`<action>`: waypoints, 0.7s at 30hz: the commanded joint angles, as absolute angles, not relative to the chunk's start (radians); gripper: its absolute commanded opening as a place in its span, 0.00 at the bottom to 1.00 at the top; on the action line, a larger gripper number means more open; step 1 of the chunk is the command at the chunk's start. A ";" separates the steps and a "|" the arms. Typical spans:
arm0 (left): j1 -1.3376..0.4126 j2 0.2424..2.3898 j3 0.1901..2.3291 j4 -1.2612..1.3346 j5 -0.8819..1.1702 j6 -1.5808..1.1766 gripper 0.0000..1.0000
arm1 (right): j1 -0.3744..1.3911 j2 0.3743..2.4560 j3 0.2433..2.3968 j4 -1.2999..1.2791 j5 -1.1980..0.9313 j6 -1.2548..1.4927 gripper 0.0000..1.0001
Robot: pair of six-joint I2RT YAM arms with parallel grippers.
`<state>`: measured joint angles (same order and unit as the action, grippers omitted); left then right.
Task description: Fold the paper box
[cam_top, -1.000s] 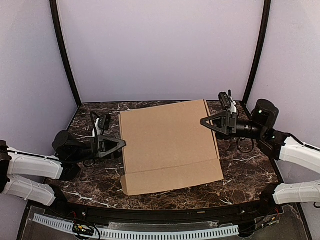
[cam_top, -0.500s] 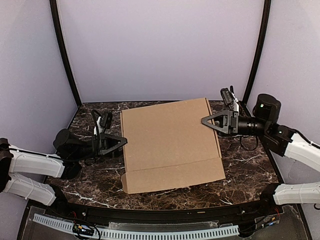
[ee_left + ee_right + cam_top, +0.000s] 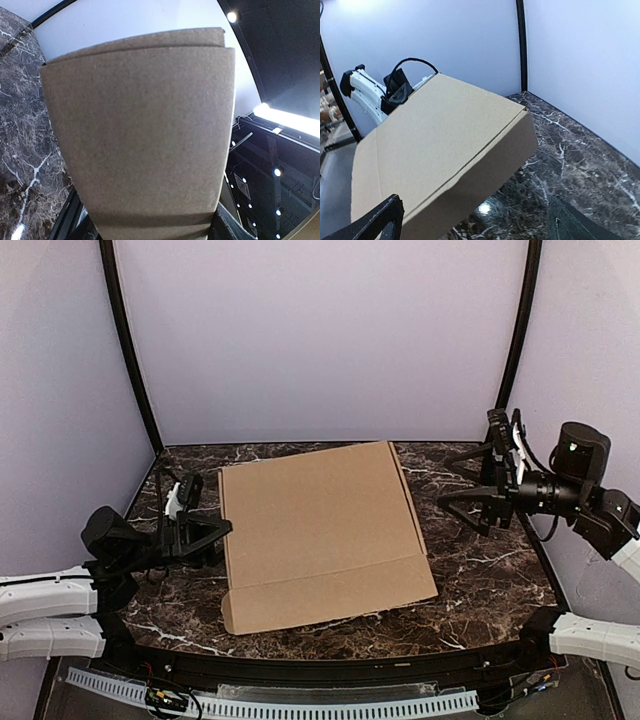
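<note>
The paper box point(image 3: 320, 530) is a folded, shallow brown cardboard mailer held up closed above the marble table. My left gripper point(image 3: 222, 528) is at the box's left edge and shut on it. In the left wrist view the cardboard point(image 3: 140, 130) fills the middle of the frame right up to the jaws, and only one dark finger point(image 3: 237, 226) shows at the lower right. My right gripper point(image 3: 458, 480) is open and empty, raised to the right of the box and clear of it. In the right wrist view the box point(image 3: 435, 145) lies ahead of the wide-spread gripper point(image 3: 472, 207).
The dark marble table point(image 3: 480, 570) is enclosed by lilac walls with black corner poles point(image 3: 515, 340). A black lip and a white perforated rail point(image 3: 300, 705) run along the near edge. The left arm point(image 3: 367, 95) shows beyond the box.
The box has moved left together with my left gripper as that arm drew back. My right gripper has left the box's right edge, pulled away to the right, risen and opened.
</note>
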<state>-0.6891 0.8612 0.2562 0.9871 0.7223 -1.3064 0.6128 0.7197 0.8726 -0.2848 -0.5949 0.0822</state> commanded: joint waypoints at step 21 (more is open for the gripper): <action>-0.689 0.517 0.221 0.493 0.672 -1.724 0.01 | 0.894 0.481 0.395 0.036 -0.200 -1.405 0.99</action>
<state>-0.6891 0.5514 0.1829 0.5884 0.6659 -1.7279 0.8242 0.4671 0.4248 -0.1673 -0.2749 -1.2629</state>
